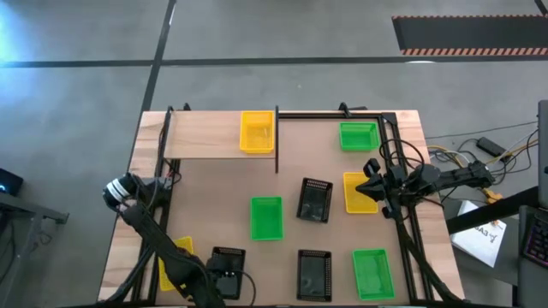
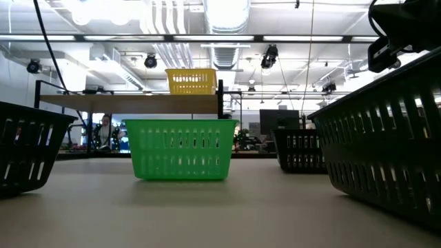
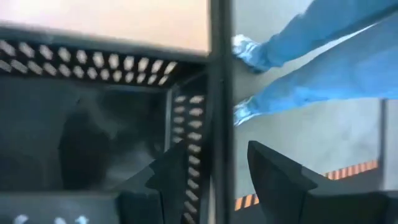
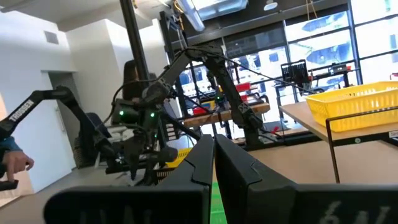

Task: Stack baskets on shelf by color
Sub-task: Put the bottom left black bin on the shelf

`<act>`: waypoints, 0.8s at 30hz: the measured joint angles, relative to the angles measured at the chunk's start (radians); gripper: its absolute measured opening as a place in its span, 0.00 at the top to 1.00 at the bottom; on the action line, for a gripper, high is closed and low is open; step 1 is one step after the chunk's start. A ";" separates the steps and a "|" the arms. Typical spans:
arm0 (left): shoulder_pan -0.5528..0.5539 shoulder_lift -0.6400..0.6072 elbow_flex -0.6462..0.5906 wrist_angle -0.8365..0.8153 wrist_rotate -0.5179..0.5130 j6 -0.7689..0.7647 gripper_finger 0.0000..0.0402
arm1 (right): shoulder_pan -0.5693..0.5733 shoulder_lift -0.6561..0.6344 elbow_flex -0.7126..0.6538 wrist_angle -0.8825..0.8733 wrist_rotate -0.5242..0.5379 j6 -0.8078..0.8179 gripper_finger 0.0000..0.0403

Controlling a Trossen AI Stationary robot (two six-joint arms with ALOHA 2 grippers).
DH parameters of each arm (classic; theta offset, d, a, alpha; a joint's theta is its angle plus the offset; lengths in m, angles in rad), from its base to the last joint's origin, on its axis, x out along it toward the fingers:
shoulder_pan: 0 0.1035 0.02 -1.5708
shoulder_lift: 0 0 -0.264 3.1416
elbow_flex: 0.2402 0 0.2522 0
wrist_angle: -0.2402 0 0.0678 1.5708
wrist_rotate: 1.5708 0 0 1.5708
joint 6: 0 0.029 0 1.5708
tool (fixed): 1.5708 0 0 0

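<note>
A yellow basket stands on the pale shelf. Green baskets, black baskets and yellow baskets sit on the brown table. My left gripper is open over another black basket at the near left. One finger is inside its perforated wall and one outside. I see no touch. My right gripper is shut at the right, above a yellow basket.
A thin black frame edges the shelf and runs along the table's sides. Cables trail beside both arms. A person's legs in blue stand by the table's near edge, and a person's hand shows at the left.
</note>
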 joint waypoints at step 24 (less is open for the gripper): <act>0.010 -0.010 0.031 -0.238 -0.072 -0.155 0.99 | 0.000 0.000 0.000 -0.001 0.037 -0.002 0.98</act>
